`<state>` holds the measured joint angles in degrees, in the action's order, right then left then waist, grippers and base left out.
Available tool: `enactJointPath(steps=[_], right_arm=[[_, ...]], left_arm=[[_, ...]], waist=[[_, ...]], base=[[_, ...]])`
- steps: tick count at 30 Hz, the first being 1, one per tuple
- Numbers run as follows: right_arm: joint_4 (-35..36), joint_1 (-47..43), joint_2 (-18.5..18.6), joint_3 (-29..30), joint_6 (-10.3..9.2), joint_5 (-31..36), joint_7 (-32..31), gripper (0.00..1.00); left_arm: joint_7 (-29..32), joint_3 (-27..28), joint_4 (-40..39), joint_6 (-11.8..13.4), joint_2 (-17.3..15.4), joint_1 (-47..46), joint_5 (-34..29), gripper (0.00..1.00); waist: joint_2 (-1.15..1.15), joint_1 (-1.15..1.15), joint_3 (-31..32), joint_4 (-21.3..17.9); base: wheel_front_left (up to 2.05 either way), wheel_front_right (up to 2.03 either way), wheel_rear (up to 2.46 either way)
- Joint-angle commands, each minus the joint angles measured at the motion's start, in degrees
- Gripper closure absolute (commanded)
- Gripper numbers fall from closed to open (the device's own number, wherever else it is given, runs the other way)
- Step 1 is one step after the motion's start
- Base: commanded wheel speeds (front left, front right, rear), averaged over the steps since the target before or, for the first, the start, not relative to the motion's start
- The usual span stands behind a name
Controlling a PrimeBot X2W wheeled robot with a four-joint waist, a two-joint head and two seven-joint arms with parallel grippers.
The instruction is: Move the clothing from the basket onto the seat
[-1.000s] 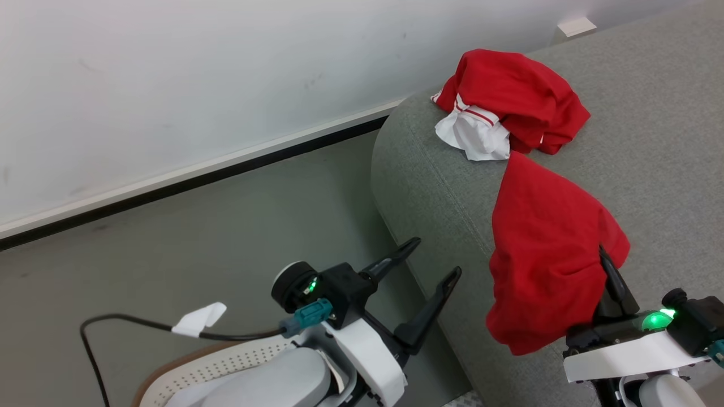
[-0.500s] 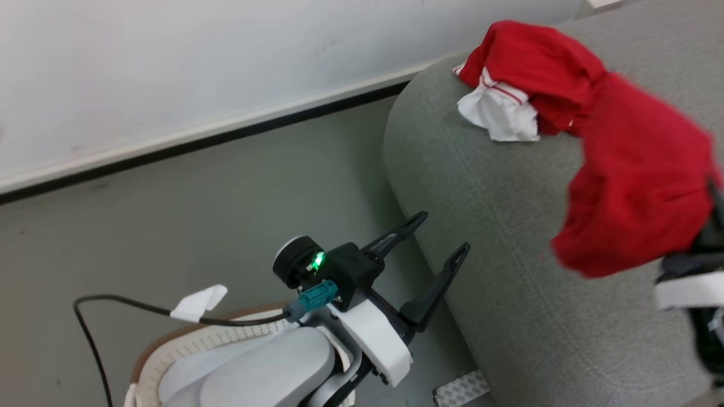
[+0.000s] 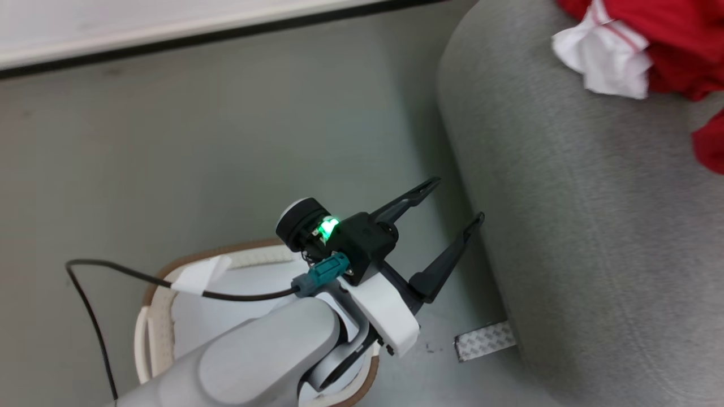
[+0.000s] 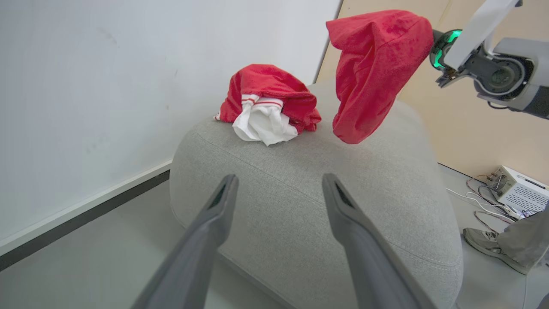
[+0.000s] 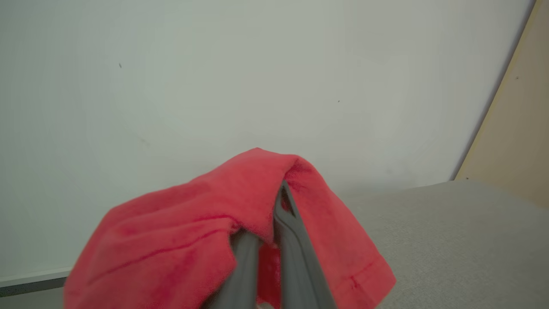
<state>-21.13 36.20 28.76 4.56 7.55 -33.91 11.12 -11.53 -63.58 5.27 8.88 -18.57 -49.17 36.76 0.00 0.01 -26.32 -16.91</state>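
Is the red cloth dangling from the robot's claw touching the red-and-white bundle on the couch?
Apart. The left wrist view shows a strip of bare grey seat between the hanging plain red garment and the red-and-white garment.

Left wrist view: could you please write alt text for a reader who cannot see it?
The right end effector holds a plain red garment hanging over the grey seat, beside a red-and-white garment lying on it. The left end effector frames the foreground with its two fingers open, and a white wall stands behind.
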Motion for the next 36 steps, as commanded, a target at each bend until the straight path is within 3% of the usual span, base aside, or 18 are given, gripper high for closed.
enactJointPath(steps=[1,5,11,21,22,23,24,36], right_arm=[[-1.7,1.5,0.9,0.3,-0.13,-0.6,-0.3,1.0],[-8.5,5.2,3.1,-0.7,-0.13,-1.7,-0.9,1.0],[-20.3,8.3,6.3,-6.5,-0.13,-2.0,-7.1,1.0],[-28.2,8.9,8.5,-12.7,-0.13,-5.1,-9.8,1.0],[-28.6,9.0,8.5,-13.3,-0.13,-5.4,-9.7,0.91],[-28.8,8.9,8.3,-14.0,-0.13,-5.8,-9.7,0.56],[-28.8,8.8,8.2,-14.8,-0.13,-6.2,-9.7,0.0],[-27.0,4.7,11.7,-23.9,-0.13,-7.3,-8.3,0.0]], left_arm=[[0.0,0.1,0.2,-0.1,0.1,-0.9,-0.7,0.0],[-0.5,0.2,0.8,-0.3,0.5,-1.5,-0.8,0.0],[-1.8,0.9,2.1,-0.6,1.4,-1.8,-0.5,0.0],[-2.8,1.6,3.9,-1.2,2.2,-0.7,-0.1,0.0],[-2.9,1.6,4.0,-1.2,2.2,-0.5,0.0,0.0],[-3.0,1.8,4.1,-1.2,2.1,-0.3,0.0,0.0],[-3.1,2.2,4.3,-1.1,2.0,-0.1,0.1,0.0],[-3.6,6.6,3.8,0.4,-0.5,6.6,2.5,0.0]], waist=[[0.0,-0.01,-3.4,3.0],[0.0,-0.01,-5.4,5.0],[0.0,-0.01,-6.5,7.7],[0.0,-0.01,-5.6,8.6],[0.0,-0.01,-5.2,8.4],[0.0,-0.01,-4.7,8.2],[0.0,-0.01,-4.1,8.0],[0.0,-0.01,9.5,5.9]], base=[[0.0,0.0,0.0],[0.0,0.0,0.0],[0.0,0.0,0.0],[0.0,0.0,0.0],[0.0,0.0,0.0],[0.0,0.0,0.0],[0.0,0.0,0.0],[0.0,0.0,0.0]])
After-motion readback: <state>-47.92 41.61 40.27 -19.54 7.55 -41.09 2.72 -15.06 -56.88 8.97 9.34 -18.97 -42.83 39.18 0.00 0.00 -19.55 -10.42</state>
